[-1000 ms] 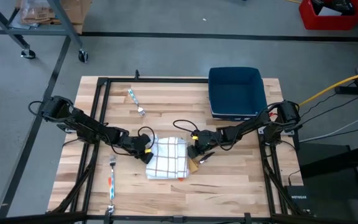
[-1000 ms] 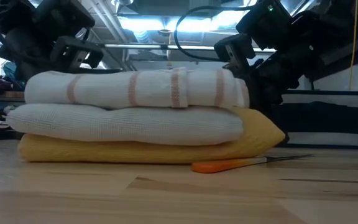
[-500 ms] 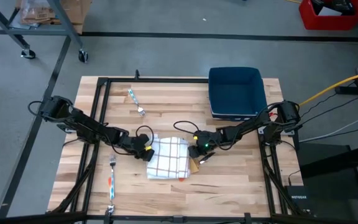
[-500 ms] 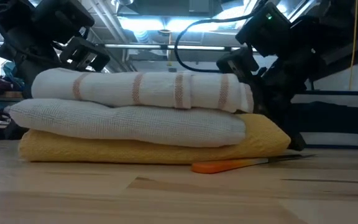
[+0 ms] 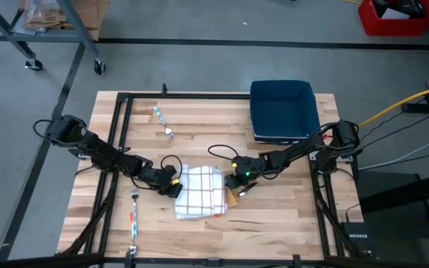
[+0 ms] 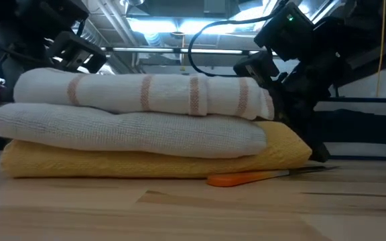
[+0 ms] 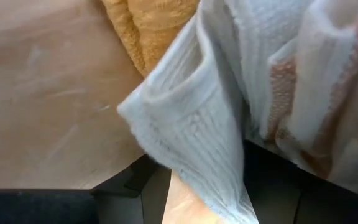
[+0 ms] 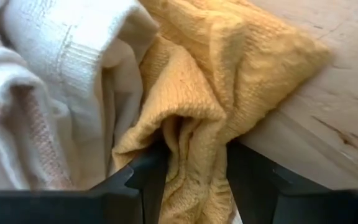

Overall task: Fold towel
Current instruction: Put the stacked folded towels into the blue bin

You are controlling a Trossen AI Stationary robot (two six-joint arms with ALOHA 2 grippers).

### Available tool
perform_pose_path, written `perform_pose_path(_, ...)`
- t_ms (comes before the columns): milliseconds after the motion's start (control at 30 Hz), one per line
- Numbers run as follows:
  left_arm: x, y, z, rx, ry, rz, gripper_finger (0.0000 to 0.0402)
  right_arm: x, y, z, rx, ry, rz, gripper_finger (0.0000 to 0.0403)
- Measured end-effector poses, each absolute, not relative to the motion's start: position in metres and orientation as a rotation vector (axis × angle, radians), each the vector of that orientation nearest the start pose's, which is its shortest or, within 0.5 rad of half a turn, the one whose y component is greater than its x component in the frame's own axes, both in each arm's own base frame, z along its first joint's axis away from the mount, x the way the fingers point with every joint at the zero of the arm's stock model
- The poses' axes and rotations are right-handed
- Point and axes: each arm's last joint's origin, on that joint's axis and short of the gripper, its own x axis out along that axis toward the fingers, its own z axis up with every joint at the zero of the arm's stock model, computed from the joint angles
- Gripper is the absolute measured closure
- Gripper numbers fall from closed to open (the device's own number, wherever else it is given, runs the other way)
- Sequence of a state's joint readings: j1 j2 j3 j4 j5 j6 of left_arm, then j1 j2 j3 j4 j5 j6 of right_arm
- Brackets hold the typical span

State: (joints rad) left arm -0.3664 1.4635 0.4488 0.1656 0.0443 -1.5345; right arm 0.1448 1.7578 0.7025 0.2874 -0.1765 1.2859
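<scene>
A stack of three folded towels lies on the wooden table [image 5: 274,216]. A yellow towel [image 6: 146,163] is at the bottom, a white waffle towel [image 6: 133,130] is in the middle, and a white towel with red stripes [image 6: 146,94] is on top [image 5: 201,190]. My left gripper [image 5: 171,186] [image 7: 210,186] is part open at the stack's left end. My right gripper [image 5: 235,179] [image 8: 194,177] is shut on its right end. Both are low at the table. My left gripper has an edge of the white waffle towel [image 7: 204,155] between its two fingers, coming level from the table's left. The striped towel [image 7: 303,93] lies against one finger. The stack rests on the table. My right gripper pinches a bunched fold of the yellow towel [image 8: 194,143] at its right end between its two fingers [image 8: 148,177]. It comes in low from the table's right. The towel lies on the table under the other two.
A blue bin [image 5: 283,110] stands at the far right. A fork [image 5: 162,121] lies at the far left, and an orange-handled utensil [image 5: 133,212] lies at the near left. Another orange-handled utensil [image 6: 246,178] lies right in front of the stack's right end.
My left gripper has drawn a little toward the table's left and near edge. It has pulled the left end of the stack out that way. The right end, in my right gripper, has stayed about where it was.
</scene>
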Motion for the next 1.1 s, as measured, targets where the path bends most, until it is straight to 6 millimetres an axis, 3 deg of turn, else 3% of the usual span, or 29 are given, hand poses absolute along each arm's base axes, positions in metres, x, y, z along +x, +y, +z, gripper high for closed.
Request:
perform_pose_path(333,0.226,-0.065,0.116,-1.258,0.969,0.297,0.0222,0.307,0.05,0.112,1.214,0.87,-0.215,0.0242)
perform_pose_path(633,0.225,-0.041,0.114,-1.283,1.161,0.092,0.0222,0.307,0.05,0.112,1.201,0.872,-0.208,0.0242)
perform_pose_path(833,0.217,-0.029,0.109,-1.283,1.276,0.069,0.0222,0.307,0.05,0.112,1.186,0.876,-0.201,0.0242)
perform_pose_path(1100,0.216,-0.03,0.109,-1.275,1.274,0.071,0.0222,0.307,0.05,0.112,1.186,0.876,-0.202,0.0242)
